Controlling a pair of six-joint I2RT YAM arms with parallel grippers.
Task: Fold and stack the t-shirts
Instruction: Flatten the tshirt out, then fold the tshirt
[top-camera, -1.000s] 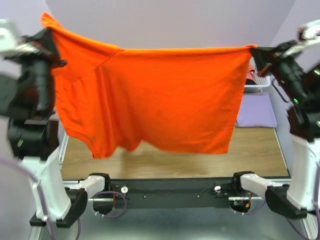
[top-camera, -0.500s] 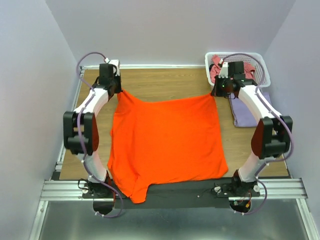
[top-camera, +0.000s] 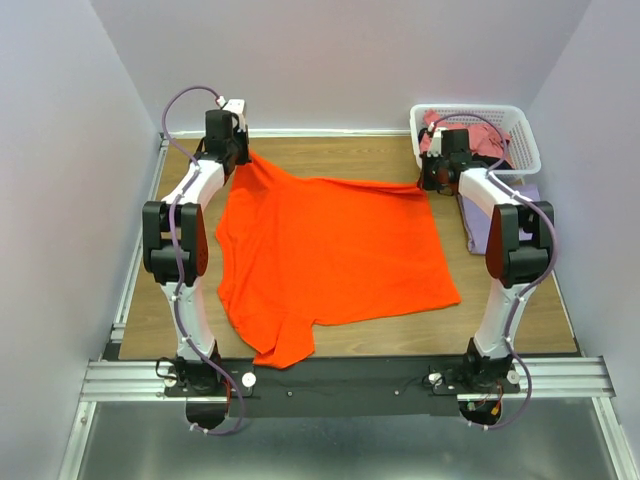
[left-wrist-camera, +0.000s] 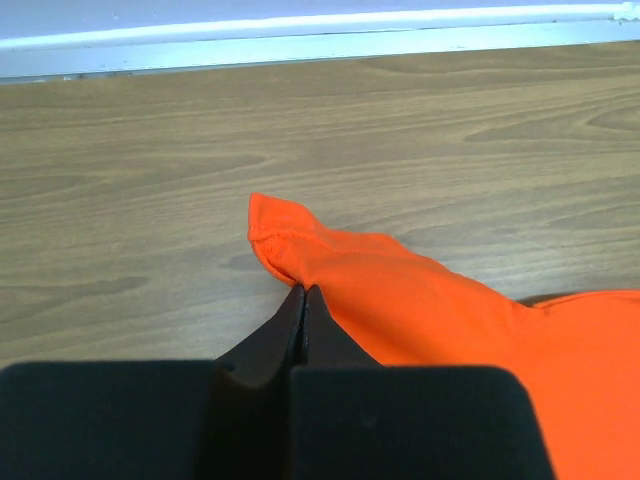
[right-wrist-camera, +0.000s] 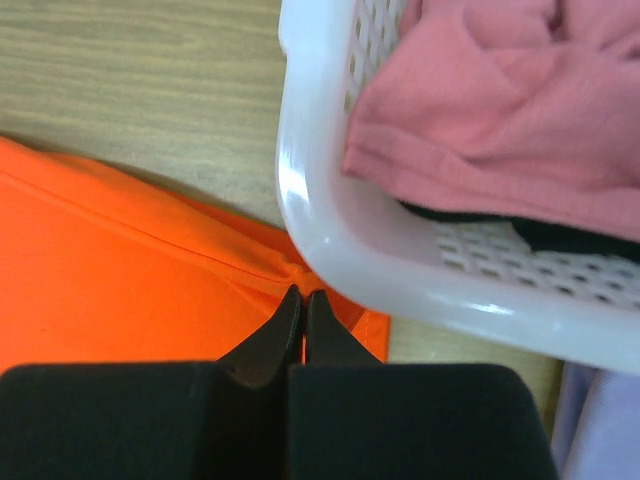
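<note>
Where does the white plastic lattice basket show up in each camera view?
Top external: white plastic lattice basket, upper right of the picture.
Left wrist: not in it.
Right wrist: upper right, rim curving down across the frame.
Shared landmark: bright orange cloth t-shirt, in all three views.

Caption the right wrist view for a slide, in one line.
Right hand shut on the orange t-shirt beside the white basket holding a pink t-shirt over black cloth.

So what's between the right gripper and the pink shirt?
Only the white basket's rim and wall, seen in the right wrist view: the pink shirt lies inside, the right gripper pinches the orange t-shirt just outside it.
</note>
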